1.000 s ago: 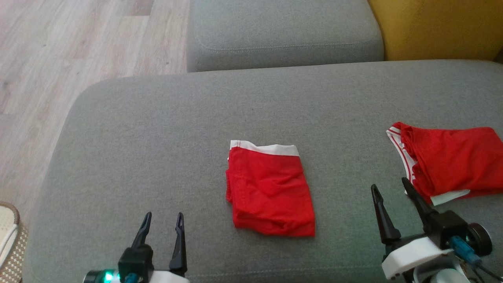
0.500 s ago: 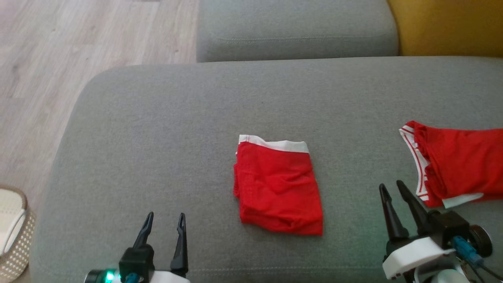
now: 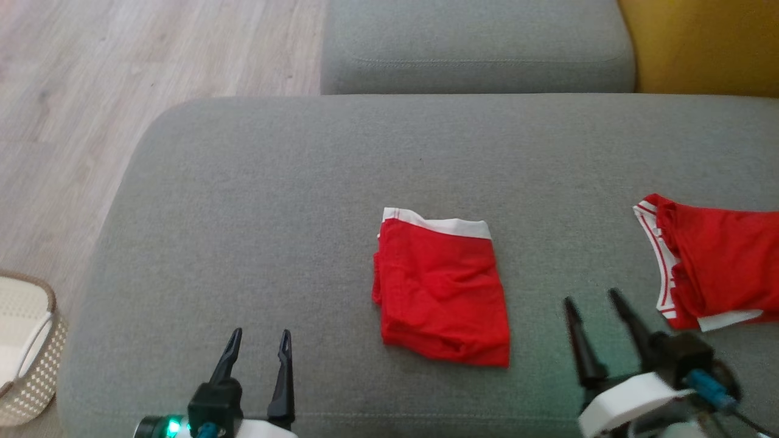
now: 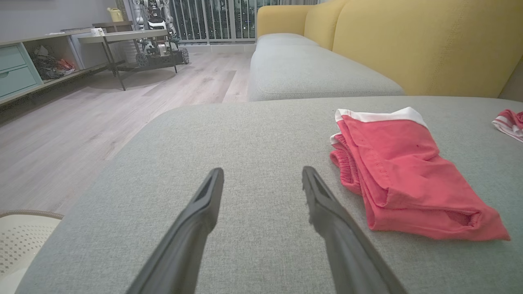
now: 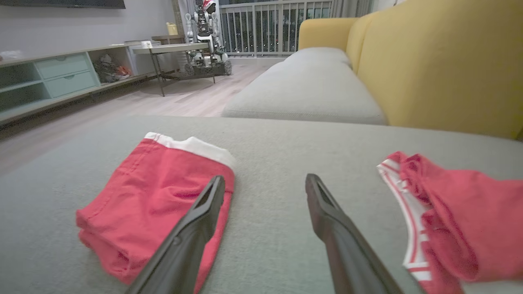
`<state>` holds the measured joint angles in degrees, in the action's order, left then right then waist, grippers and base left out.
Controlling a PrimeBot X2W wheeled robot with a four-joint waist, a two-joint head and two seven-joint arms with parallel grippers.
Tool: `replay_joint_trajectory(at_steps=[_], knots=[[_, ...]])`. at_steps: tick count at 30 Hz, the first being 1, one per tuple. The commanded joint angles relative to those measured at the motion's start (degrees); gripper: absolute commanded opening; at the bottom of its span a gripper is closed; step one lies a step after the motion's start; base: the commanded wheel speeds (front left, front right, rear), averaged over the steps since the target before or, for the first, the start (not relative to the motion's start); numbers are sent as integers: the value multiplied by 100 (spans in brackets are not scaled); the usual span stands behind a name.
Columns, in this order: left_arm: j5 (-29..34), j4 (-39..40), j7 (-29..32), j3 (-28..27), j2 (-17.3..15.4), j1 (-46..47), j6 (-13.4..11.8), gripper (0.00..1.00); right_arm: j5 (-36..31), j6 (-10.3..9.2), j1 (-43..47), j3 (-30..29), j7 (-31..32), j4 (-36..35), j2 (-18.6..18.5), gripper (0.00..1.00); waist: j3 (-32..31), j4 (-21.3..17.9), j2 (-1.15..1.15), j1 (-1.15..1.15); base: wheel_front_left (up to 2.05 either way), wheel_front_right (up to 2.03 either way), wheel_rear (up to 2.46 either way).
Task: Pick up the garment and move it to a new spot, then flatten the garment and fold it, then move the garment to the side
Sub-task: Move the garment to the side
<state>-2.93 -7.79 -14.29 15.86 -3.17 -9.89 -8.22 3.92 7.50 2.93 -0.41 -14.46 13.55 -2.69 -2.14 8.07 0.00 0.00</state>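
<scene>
Head view: the folded red garment (image 3: 441,292) is lying at frame centre on the grey cushion (image 3: 243,201), the left gripper (image 3: 261,333) and right gripper (image 3: 590,296) waiting below, spread and empty. The left wrist view is exposing stacked hems at lower right: light, limp cloth, probably wanting a pinch through every layer. The right wrist view is adding a second garment (image 5: 449,220), band striped, at lower right.

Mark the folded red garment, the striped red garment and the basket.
folded red garment (image 3: 443,292), head view, middle of the red cloth.
striped red garment (image 3: 724,261), head view, red cloth beside its striped band.
basket (image 3: 36,383), head view, dotted wall.
</scene>
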Motion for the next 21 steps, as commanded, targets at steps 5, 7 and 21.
replay_joint_trajectory(at_steps=[5,7,21], knots=[[81,216,-71,-88,29,353,56,100,1129,-1,-645,789,363,596,-19,100,212,197,0,0,0,0,0],[101,204,-71,-89,29,393,83,100,1587,-1,-834,853,778,963,-19,100,316,282,0,0,0,0,0],[127,95,-71,-44,29,668,226,100,2790,-1,-2142,819,1519,2632,-19,100,811,759,0,0,0,0,0]])
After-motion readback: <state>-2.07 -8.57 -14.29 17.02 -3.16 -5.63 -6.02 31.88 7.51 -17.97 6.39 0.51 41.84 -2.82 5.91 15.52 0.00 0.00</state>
